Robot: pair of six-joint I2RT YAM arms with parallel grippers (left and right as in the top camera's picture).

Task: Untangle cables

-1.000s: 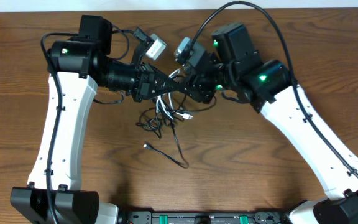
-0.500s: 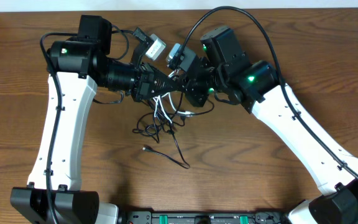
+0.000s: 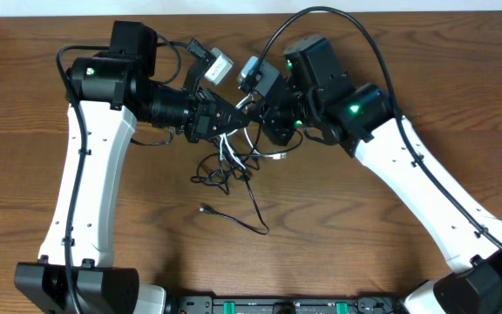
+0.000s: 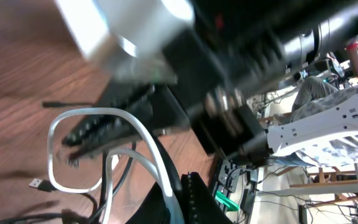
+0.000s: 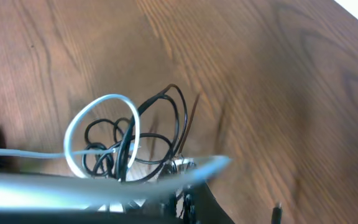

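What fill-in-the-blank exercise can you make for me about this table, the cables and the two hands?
1. The table is made of ____.
2. Most cables are black, but one cable is ____.
3. The left hand and the right hand are both ____.
4. Seen from overhead, the cables lie ____ the two arms.

Missing words: wood; white; shut; between.

Brown wood-grain table, pale strip beyond its far edge
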